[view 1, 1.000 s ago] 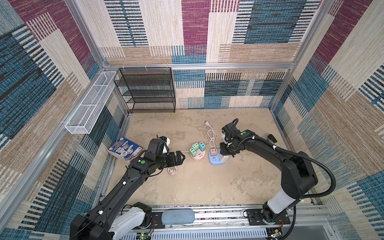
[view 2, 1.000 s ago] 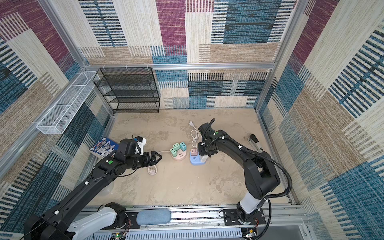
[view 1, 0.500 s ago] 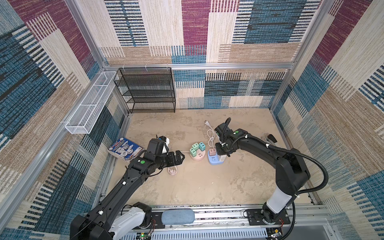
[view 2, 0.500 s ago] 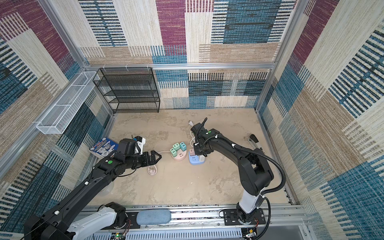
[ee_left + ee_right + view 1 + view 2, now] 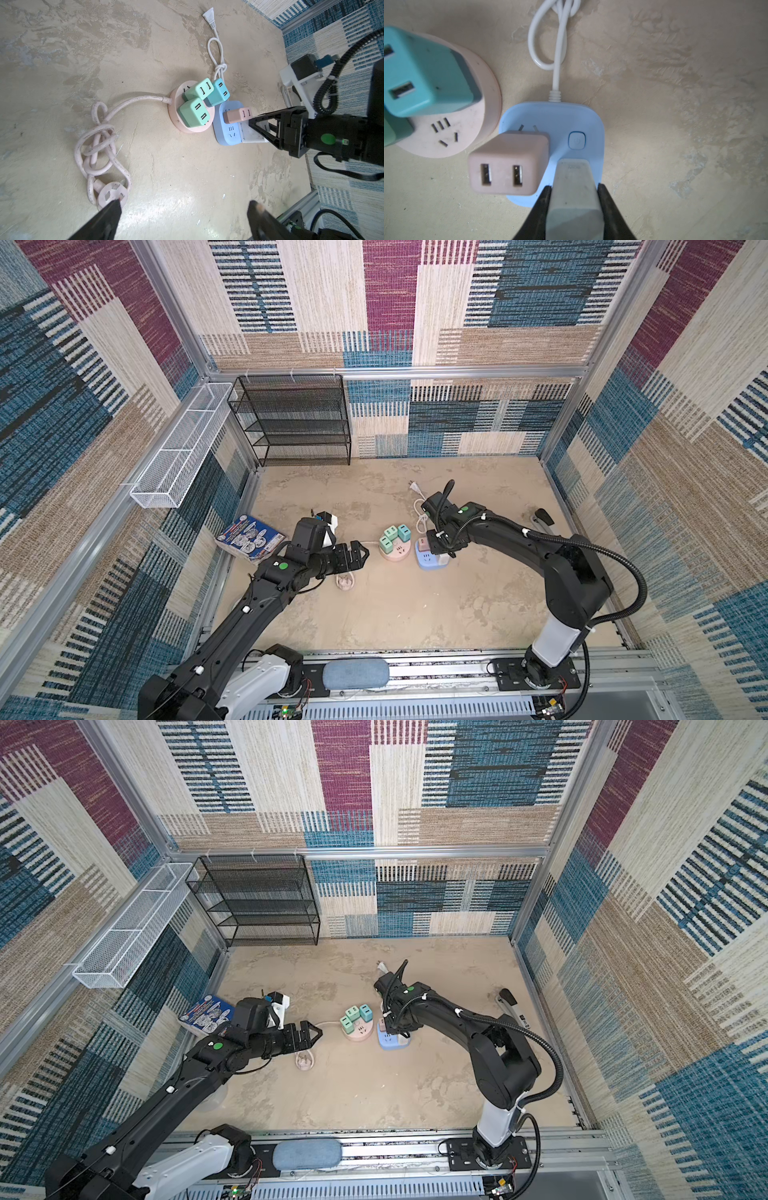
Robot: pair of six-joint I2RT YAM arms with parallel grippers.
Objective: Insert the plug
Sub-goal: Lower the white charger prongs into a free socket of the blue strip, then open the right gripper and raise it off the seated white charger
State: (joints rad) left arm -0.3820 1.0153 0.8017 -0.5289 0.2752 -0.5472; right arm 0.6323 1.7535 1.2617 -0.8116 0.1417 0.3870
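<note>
My right gripper (image 5: 574,186) is shut on a white plug (image 5: 572,172), which stands upright on the light-blue socket block (image 5: 571,118) beside a pink adapter (image 5: 506,164) plugged into the same block. The plug's prongs are hidden beneath it. In both top views the right gripper (image 5: 441,549) (image 5: 395,1029) points down over the blue block (image 5: 428,562). My left gripper (image 5: 360,553) (image 5: 186,204) hovers open and empty just left of the round pink socket (image 5: 395,553), above a pink round plug (image 5: 112,195) lying on the floor.
Three green and teal adapters (image 5: 197,104) sit in the round pink socket. A knotted pink cord (image 5: 99,141) and a white cord (image 5: 216,52) trail on the floor. A book (image 5: 249,537) lies left, a black rack (image 5: 291,418) at the back, a black-handled tool (image 5: 542,516) right.
The right arm has shifted slightly left while keeping the white plug over the blue block. The left arm has not moved.
</note>
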